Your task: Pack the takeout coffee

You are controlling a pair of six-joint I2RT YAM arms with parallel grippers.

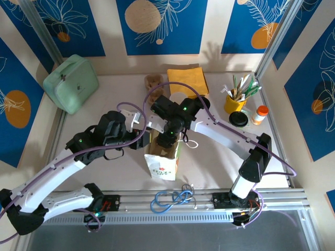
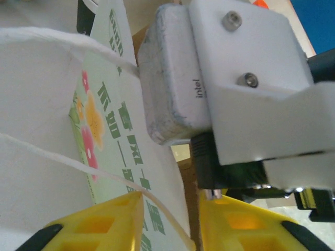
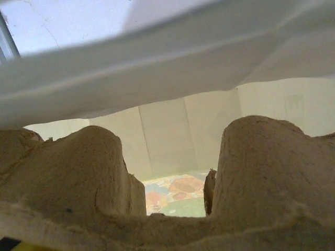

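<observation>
left tool [image 2: 171, 212] sits at the left rim of the paper bag [image 1: 163, 166] with jaws part open. my yellow fingers [image 2: 94, 225] straddle the bag's printed wall and one white string handle [image 2: 68, 157]; a gap shows between the pads, so as far as i can see nothing is pinched. right tool [image 1: 168, 138] hangs over the bag mouth pointing down and is clamped on the pulp cup carrier [image 3: 104, 172]. in the right wrist view the carrier lies across the bottom with its two humps up and the bag's upper rim folded over above it. past it i see the bag's inside walls and some coloured print at the far end, so the carrier is in the mouth, not down on the bag floor. my fingers there are hidden behind the pulp apart from a sliver of yellow in the lower left corner. bag stands on the bench [image 1: 220, 157], mid-bench, just ahead of my two bases, logo side toward the near edge. from the left wrist, the right arm's wrist camera [image 2: 172, 89] is close above the bag rim. rest of the bench: mint-green case [image 1: 70, 83] far left, second brown pulp piece [image 1: 153, 82] at the back beside an orange napkin stack [image 1: 187, 79], yellow cup of utensils [image 1: 234, 102] back right, with a black lid [image 1: 238, 119] and an orange-capped bottle [image 1: 259, 114] just beside it. blue cable loop [image 1: 172, 200] lies on the rail between the bases.
</observation>
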